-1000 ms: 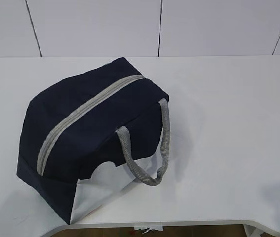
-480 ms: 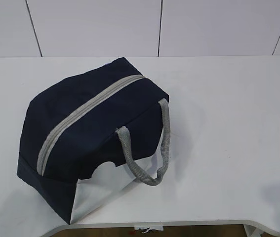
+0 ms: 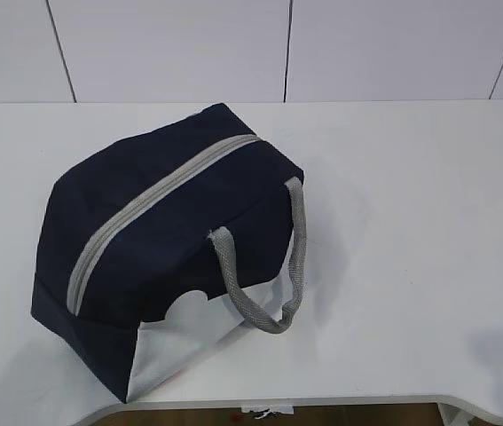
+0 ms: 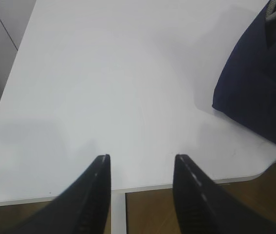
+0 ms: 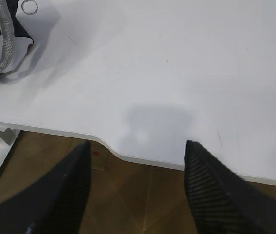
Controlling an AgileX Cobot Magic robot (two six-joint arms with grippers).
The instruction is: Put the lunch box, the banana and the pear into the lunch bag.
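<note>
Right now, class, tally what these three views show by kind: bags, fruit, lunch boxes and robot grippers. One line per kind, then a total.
Bags: 1, the lunch bag, zipped shut
Fruit: 0 in view
Lunch boxes: 0 in view
Grippers: 2, the left gripper and the right gripper, both open and empty
Total: 3

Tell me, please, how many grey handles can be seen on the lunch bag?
2: a grey handle loops down the lunch bag's near side in the exterior view. A second shows in part on the bag's other side in the left wrist view.
</note>
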